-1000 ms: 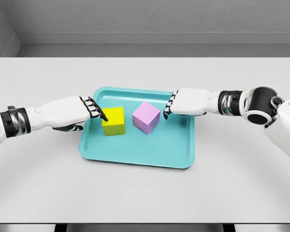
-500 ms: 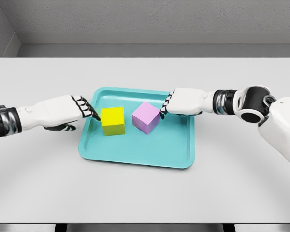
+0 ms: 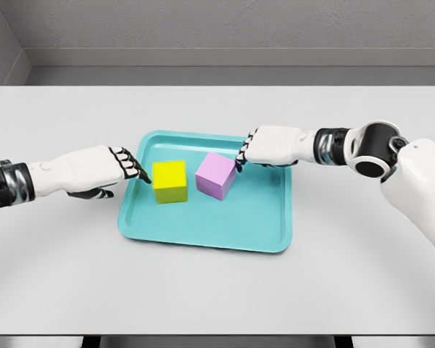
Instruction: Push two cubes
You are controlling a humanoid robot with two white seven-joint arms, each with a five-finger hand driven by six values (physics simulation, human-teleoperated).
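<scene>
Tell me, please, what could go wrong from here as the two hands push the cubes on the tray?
1. The pink cube sits turned at an angle, and the right hand meets it near a corner, so it may spin rather than slide.
2. The yellow cube and pink cube are close; pushed inward, they could jam together.
3. The left hand is over the shallow teal tray's rim and may shift the tray itself.

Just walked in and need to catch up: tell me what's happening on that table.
A two-armed robot is working on two cubes that sit side by side in a teal tray on the grey table. The left hand has its fingertips at the left side of the yellow cube, and the right hand has its fingertips at the upper right edge of the pink cube. A narrow gap separates the cubes.
</scene>
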